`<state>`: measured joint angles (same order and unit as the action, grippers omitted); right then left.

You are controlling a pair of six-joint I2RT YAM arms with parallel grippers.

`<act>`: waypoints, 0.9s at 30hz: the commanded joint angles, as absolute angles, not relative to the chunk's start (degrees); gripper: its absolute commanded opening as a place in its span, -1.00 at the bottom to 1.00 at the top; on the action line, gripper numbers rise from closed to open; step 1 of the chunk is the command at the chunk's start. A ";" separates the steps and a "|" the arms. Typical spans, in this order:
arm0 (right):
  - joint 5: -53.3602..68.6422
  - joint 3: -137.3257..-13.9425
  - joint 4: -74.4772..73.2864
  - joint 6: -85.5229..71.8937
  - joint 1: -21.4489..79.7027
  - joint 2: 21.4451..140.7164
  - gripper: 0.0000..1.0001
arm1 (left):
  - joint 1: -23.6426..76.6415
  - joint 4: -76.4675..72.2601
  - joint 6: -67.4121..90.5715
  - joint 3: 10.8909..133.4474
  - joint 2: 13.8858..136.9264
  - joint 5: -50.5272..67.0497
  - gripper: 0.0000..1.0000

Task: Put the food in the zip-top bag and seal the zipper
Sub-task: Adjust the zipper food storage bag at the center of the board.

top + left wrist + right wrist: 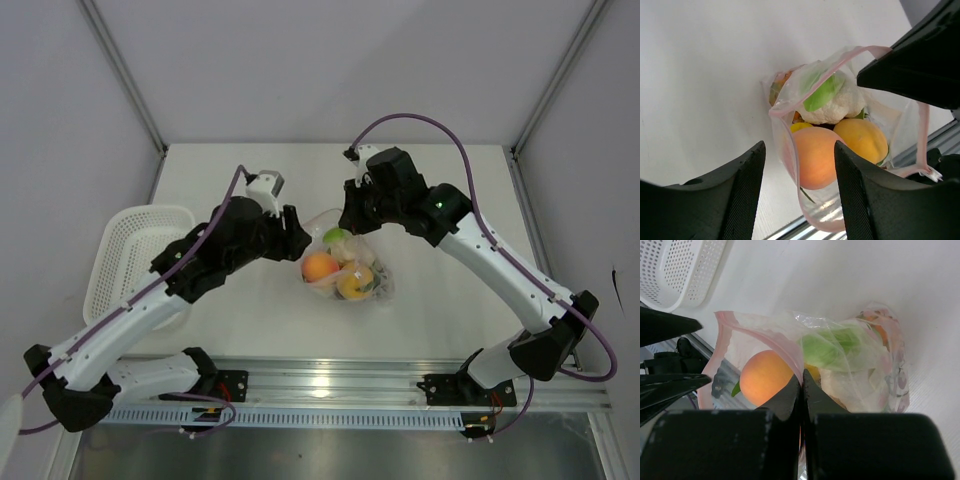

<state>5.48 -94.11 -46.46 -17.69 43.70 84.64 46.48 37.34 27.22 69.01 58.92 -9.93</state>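
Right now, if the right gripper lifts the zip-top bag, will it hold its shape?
Probably not: the zip-top bag is thin, crinkled film, gripped only at its zipper by the right gripper, so it should sag. The round orange fruit inside would likely roll downward.

Clear bag point(383, 288), pinkish-red zipper point(757, 331).

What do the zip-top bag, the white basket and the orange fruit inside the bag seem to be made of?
Zip-top bag: thin clear plastic film, glossy; it crinkles and its contents show through.
White basket: rigid plastic, probably moulded, with a regular lattice of small holes.
Orange fruit: smooth matte skin of even colour, likely toy plastic or foam; the look leaves that open.
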 commanded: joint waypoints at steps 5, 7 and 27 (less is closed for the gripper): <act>6.33 -96.59 -45.70 -16.79 43.68 82.00 -1.00 | 46.67 33.49 27.42 70.92 67.57 -9.23 0.12; 6.07 -96.59 -45.97 -16.79 43.68 82.00 -1.00 | 46.67 32.88 27.07 71.19 68.90 -8.62 -0.03; 19.86 -97.30 -44.92 -14.41 39.99 78.05 -1.00 | 45.18 37.71 36.21 69.53 48.53 1.32 -0.99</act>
